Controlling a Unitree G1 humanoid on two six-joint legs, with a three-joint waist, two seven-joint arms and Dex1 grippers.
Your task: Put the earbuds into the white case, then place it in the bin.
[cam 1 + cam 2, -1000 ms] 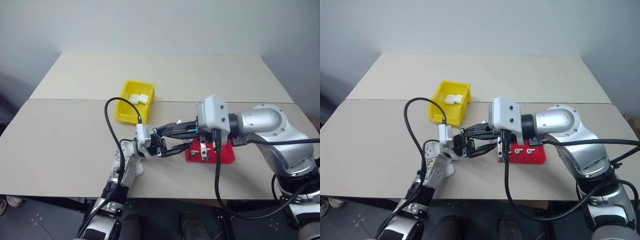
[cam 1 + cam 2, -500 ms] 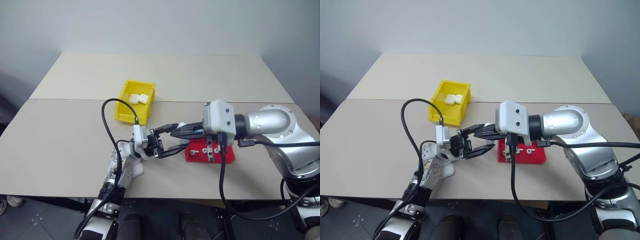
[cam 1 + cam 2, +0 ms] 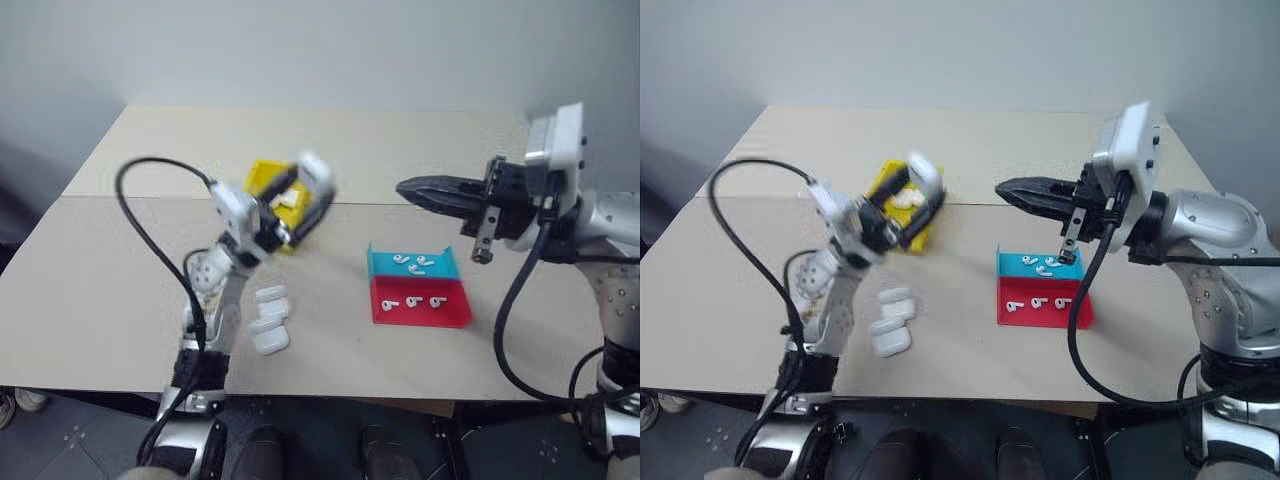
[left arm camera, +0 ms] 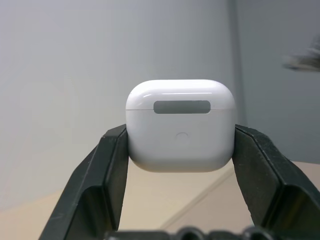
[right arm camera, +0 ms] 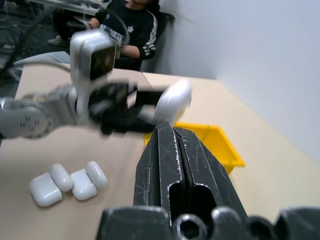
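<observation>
Nearest the robot, a cluster of spare white cases [image 3: 268, 320] lies on the table [image 3: 100, 270], just in front of the raised left forearm. Above them the left gripper [image 4: 181, 150] is clamped on the white case [image 4: 180, 125], one black finger pressed to each short side, so the case's long axis spans the gap between the jaws; its lid is closed and its seam sits level in the left wrist view. From the head views, the held case [image 3: 315, 175] hangs in the air just off the right side of the bin [image 3: 883, 185], which lies to its left and below it. That is the relation the drop turns on: the bin is off to the left, not yet squarely under the case, and the left arm is plainly the nearer one. To the right, the red-and-blue tray [image 3: 452, 312] rests flat with loose earbuds [image 3: 410, 263] on both halves. Higher and off to that side, the right gripper [image 3: 410, 188] is pressed fully together with nothing in it, pointing across toward the left arm, well apart from the bin.
</observation>
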